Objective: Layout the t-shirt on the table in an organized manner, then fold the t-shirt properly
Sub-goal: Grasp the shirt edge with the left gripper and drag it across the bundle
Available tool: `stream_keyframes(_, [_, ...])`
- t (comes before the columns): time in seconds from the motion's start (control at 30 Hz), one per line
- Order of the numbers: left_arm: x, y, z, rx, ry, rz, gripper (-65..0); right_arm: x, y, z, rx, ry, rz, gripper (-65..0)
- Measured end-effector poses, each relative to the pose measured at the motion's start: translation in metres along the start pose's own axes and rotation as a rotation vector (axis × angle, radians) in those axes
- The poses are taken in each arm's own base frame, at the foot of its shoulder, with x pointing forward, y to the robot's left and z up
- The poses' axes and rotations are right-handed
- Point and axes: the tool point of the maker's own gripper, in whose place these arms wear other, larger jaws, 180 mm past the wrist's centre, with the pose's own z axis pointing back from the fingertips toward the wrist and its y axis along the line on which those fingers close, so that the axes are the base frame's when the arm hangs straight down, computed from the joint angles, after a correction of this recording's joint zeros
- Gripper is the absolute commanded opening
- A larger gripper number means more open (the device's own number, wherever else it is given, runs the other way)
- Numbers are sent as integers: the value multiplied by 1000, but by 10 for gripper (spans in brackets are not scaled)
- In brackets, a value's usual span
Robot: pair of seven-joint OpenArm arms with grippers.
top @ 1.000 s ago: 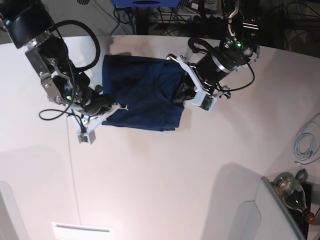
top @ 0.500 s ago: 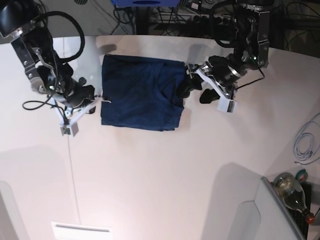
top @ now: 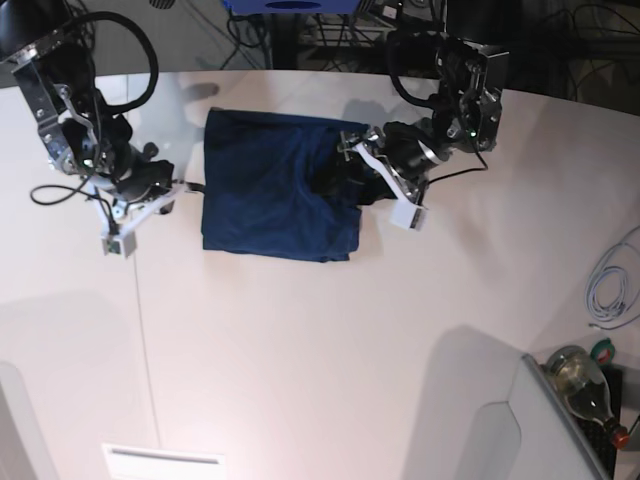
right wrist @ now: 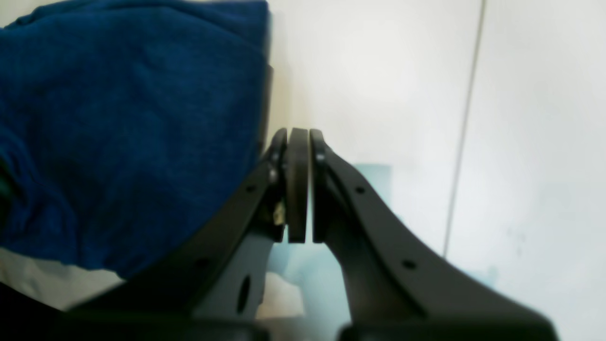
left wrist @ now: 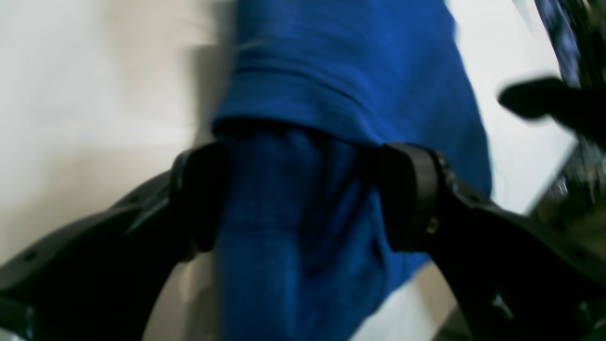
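The dark navy t-shirt lies folded into a rough rectangle on the white table. My left gripper is at the shirt's right edge. In the blurred left wrist view it is open, with a raised ridge of the t-shirt between its two spread fingers. My right gripper is just off the shirt's left edge. In the right wrist view it is shut and empty, with the t-shirt beside it on the left.
A thin dark seam line runs down the table on the left and shows in the right wrist view. A grey cable lies at the right edge. A bottle stands at the bottom right. A white label lies near the front.
My left gripper came down and opened at the shirt's right edge. My right gripper drew back left from the shirt's lower left corner.
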Motion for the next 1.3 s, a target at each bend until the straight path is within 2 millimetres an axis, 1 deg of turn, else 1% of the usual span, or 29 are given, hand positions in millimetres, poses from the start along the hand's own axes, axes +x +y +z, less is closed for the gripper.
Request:
stream_keyframes(0.07, [-2, -8, -6, -20, 28, -34, -181, -5, -22, 5, -45, -9, -57, -642])
stream_keyframes(0.1, [-2, -10, -8, -26, 36, -45, -197, -8, -33, 8, -68, -5, -81, -642])
stream_keyframes(0.13, [-2, -10, -9, -22, 38, -46, -240, -11, -43, 10, -92, -6, -91, -641])
stream_keyframes(0.17, [-2, -10, -11, -22, 44, -47, -296, -13, -49, 12, -105, -7, -104, -641])
stream_keyframes(0.2, [-2, -8, -13, -13, 56, -48, -382, -14, -51, 14, -95, -10, -105, -641])
stream_keyframes(0.27, [-1, 2, -16, 16, 78, -36, -579, -16, -49, 17, -41, -16, -94, -641])
stream_keyframes(0.3, [1, 7, -18, 25, 85, -36, -650, -17, -51, 19, -28, -24, -106, -641])
stream_keyframes(0.33, [4, 11, -19, 30, 88, -39, -650, -20, -58, 22, -42, -26, -127, -641])
stream_keyframes(0.4, [11, 15, -22, 39, 110, -99, -650, -26, -75, 27, -83, -34, -168, -641])
stream_keyframes(0.5, [18, 13, -29, 46, 189, -286, -650, -38, -90, 34, -120, -25, -210, -641])
stream_keyframes(0.6, [23, 8, -36, 45, 279, -526, -650, -44, -91, 35, -121, -15, -220, -641])
stream_keyframes(0.67, [26, 6, -39, 45, 353, -728, -650, -48, -90, 37, -121, -14, -230, -641])
stream_keyframes(0.77, [31, 4, -45, 49, 455, -1041, -650, -55, -80, 41, -102, -9, -236, -641])
stream_keyframes(0.83, [33, 4, -48, 54, 497, -1187, -650, -51, -73, 42, -86, -21, -237, -641])
stream_keyframes(0.9, [37, 4, -50, 57, 505, -1298, -650, -43, -63, 42, -66, -55, -244, -641])
stream_keyframes(0.93, [39, 5, -51, 61, 505, -1332, -650, -41, -58, 43, -55, -61, -249, -641])
stream_keyframes(1.0, [40, 3, -54, 52, 482, -1373, -650, -44, -53, 43, -46, -58, -261, -641])
stream_keyframes(1.1, [39, -4, -59, 28, 457, -1411, -650, -49, -48, 42, -39, -48, -275, -641])
stream_keyframes(1.2, [36, -21, -70, 16, 433, -1415, -650, -49, -48, 41, -38, -46, -274, -641])
stream_keyframes(1.3, [29, -38, -77, -25, 418, -1410, -650, -50, -48, 42, -39, -45, -275, -641])
